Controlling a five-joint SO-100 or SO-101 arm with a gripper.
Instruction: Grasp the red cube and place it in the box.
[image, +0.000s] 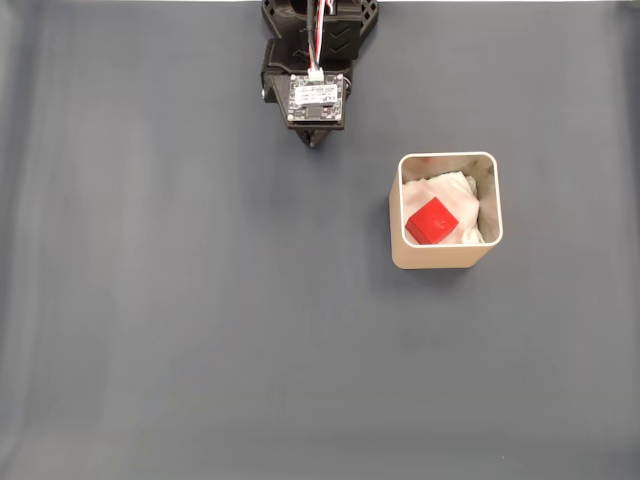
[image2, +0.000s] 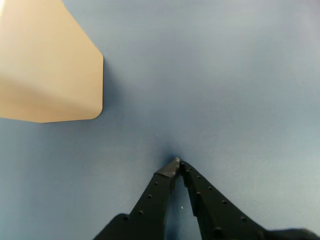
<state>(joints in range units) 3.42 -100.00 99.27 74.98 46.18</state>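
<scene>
The red cube (image: 432, 221) lies inside the beige box (image: 443, 256) on white padding (image: 457, 193), right of centre in the fixed view. My gripper (image: 314, 141) hangs at the top centre of that view, folded back near the arm's base, well to the left of the box and apart from it. In the wrist view the two black fingers meet at their tips, so the gripper (image2: 176, 163) is shut with nothing in it, just above the bare mat. The box's outer wall (image2: 45, 65) fills the upper left of the wrist view.
A dark grey-blue mat (image: 180, 330) covers the whole table. The arm's base and a small circuit board (image: 317, 98) sit at the top edge.
</scene>
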